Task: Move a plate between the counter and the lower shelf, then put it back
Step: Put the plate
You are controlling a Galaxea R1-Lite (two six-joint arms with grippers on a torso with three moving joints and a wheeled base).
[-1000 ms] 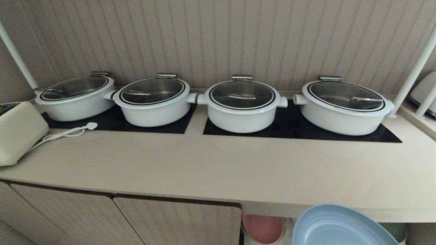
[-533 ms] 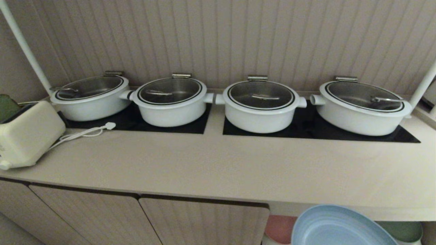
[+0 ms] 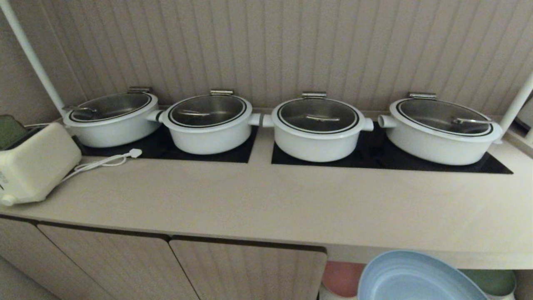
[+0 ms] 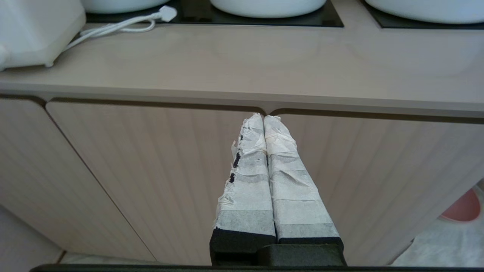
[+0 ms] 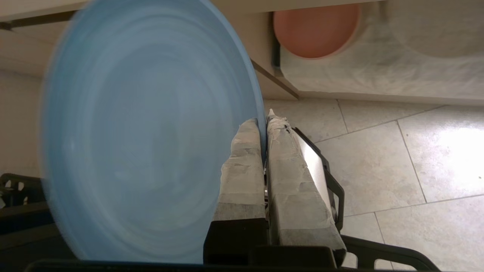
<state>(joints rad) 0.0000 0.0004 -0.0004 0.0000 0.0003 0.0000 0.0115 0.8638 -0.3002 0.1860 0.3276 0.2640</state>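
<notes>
The light-blue plate (image 3: pixel 416 279) hangs in front of the counter's (image 3: pixel 291 204) front edge at the lower right, tilted on edge and off any surface. In the right wrist view my right gripper (image 5: pixel 264 122) is shut on the plate's (image 5: pixel 143 132) rim, one finger on each face. The lower shelf (image 5: pixel 378 75), with its white liner, lies beyond the plate. My left gripper (image 4: pixel 263 117) is shut and empty in front of the closed cabinet doors (image 4: pixel 151 181), just under the counter edge (image 4: pixel 242 94). Neither gripper appears in the head view.
Several white lidded pots (image 3: pixel 318 127) stand on black hob panels (image 3: pixel 416 160) at the counter's back. A cream toaster (image 3: pixel 35 164) with its cord sits at the left. A pink plate (image 5: pixel 315 28) and a green plate (image 3: pixel 493 281) lie on the shelf. Grey floor tiles (image 5: pixel 397 158) lie below.
The whole head view slid rightward early on, so the camera moved along the counter; it then held nearly still. The plate kept its place in the picture, still gripped.
</notes>
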